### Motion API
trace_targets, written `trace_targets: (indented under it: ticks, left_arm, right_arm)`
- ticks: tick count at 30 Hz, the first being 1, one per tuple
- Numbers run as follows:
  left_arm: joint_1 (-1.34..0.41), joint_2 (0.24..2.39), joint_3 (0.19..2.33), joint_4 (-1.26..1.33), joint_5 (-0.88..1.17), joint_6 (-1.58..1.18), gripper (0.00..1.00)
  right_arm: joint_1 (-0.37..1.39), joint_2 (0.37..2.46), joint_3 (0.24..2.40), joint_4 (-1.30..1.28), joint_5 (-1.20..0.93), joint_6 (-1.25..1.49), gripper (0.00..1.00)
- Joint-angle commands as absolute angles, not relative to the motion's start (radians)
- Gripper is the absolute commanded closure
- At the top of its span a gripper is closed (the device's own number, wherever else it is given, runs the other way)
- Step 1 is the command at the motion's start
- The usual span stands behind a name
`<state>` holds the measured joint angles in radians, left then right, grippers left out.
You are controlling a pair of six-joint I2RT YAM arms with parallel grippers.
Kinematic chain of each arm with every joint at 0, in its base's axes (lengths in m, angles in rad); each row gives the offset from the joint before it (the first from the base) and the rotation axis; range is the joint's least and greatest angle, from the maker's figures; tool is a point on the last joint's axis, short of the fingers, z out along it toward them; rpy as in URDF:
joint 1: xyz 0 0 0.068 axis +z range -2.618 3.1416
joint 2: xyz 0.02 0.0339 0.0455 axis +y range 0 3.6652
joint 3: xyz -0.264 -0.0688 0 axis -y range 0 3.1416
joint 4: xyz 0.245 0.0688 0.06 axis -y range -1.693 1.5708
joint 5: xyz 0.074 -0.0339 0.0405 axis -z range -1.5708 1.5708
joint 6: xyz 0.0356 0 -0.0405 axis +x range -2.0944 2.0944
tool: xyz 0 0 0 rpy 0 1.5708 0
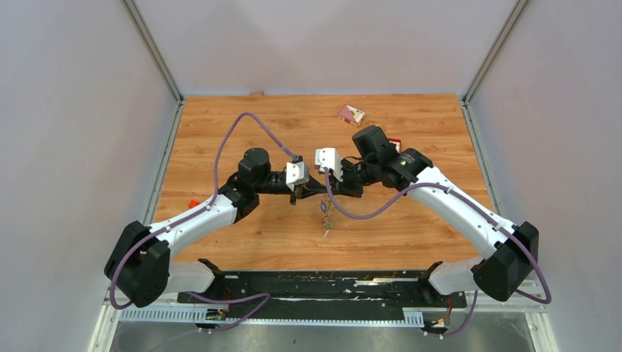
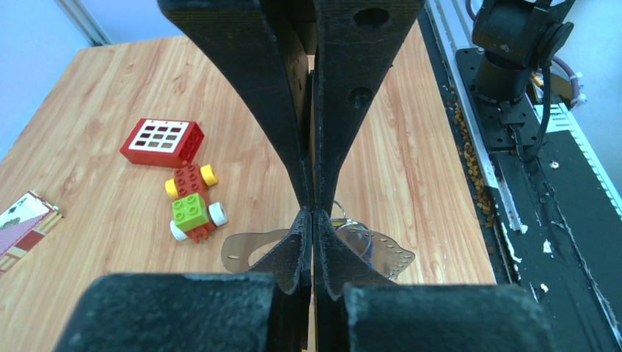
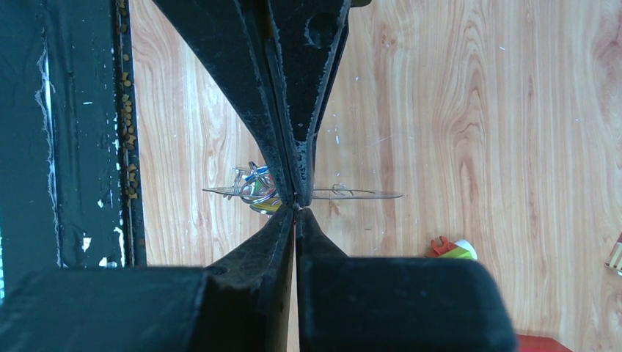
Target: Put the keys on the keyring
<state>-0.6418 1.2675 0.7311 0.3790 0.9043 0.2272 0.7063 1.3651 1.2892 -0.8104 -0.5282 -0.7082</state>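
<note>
Both grippers meet tip to tip above the middle of the table. My left gripper [image 1: 312, 188] [image 2: 313, 214] is shut, and the flat grey keyring [image 2: 246, 249] spreads out on both sides of its fingers, its middle hidden by them. In the right wrist view the keyring [image 3: 359, 194] is a thin edge-on line crossing the point where my shut right gripper [image 1: 328, 188] [image 3: 295, 207] pinches. A sliver of red shows between the right tips. The keys [image 1: 325, 216] [image 2: 350, 224] [image 3: 254, 189], with yellow and blue bits, hang on a wire loop at the keyring's near end.
A green-yellow-red toy car [image 2: 192, 205] and a red block with a white grid [image 2: 161, 141] lie beyond the grippers. A card packet [image 1: 350, 114] lies near the back edge. The black base rail [image 2: 477, 169], strewn with crumbs, runs along the near edge.
</note>
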Motion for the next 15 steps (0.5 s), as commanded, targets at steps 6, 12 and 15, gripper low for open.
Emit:
trace_targets:
  ticks: [6,12,15]
  left_arm:
    - [-0.643,1.186,0.646,0.613,0.945,0.117,1.00]
    - [-0.639,1.187,0.580,0.827,0.953,0.005,1.00]
    - [-0.638,1.182,0.574,0.824,0.949,-0.007,1.00]
  right_arm:
    - [0.672,1.305,1.219,-0.710,-0.612,-0.667,0.65]
    - [0.661,1.281,1.156,-0.680,-0.716,-0.667,0.57]
    - [0.660,1.280,1.152,-0.679,-0.747,-0.673,0.59]
